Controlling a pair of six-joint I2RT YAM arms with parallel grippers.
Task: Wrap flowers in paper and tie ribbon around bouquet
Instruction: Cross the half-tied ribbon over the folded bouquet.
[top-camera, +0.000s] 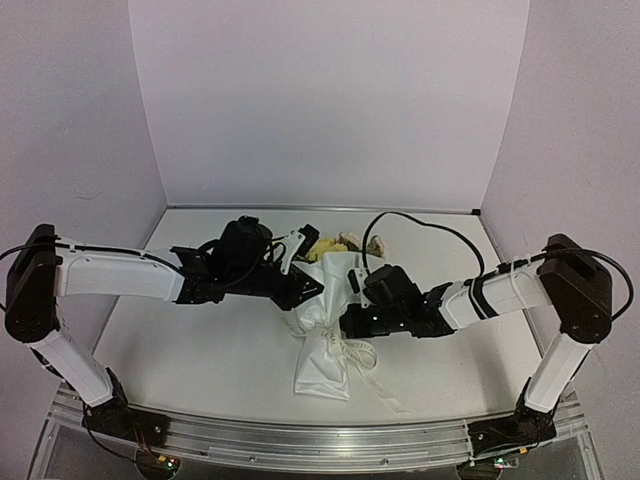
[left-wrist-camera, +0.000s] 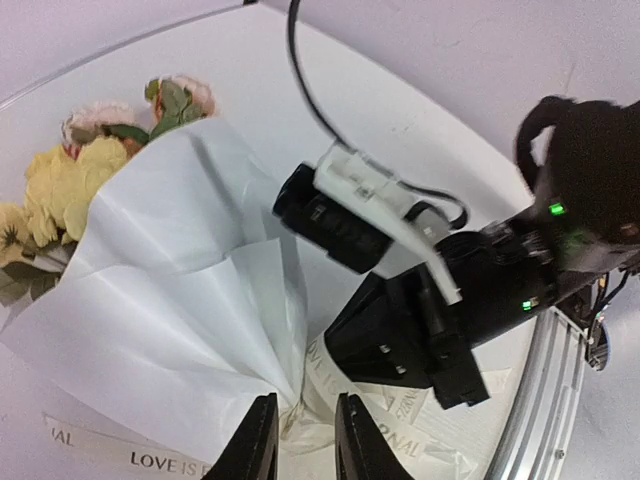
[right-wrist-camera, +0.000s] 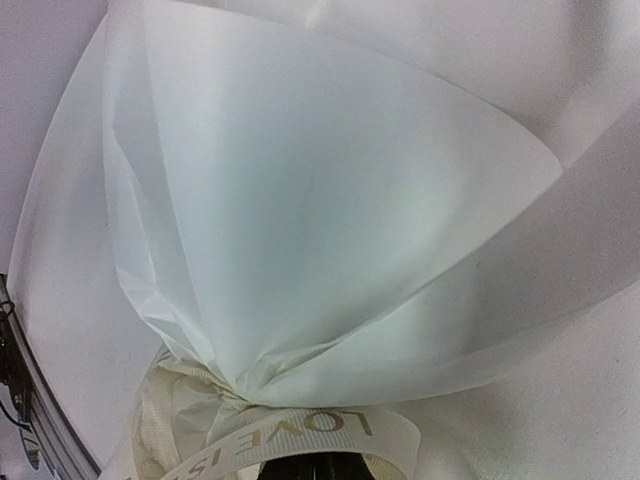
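Two arms meet over a wrapped bouquet, with the tie apparently under way.

The bouquet (top-camera: 318, 372), a tapered white paper cone, lies lengthways in the middle of the pale table (top-camera: 200, 340), and its pale yellow and cream flowers (top-camera: 335, 243) point away from the arm bases. The left gripper (left-wrist-camera: 303, 440) hovers well above the bouquet, its fingers (left-wrist-camera: 262, 440) narrowly apart with nothing between them. The right gripper (top-camera: 348, 322) comes in from the other side clenched tight, right at the narrow cream ribbon (right-wrist-camera: 290, 435) with printed lettering that loops the neck, probably to draw it snug. The two grippers are near each other. Loose ribbon tails trail toward the near edge, and a black cable (top-camera: 420, 225) arcs over the far right.
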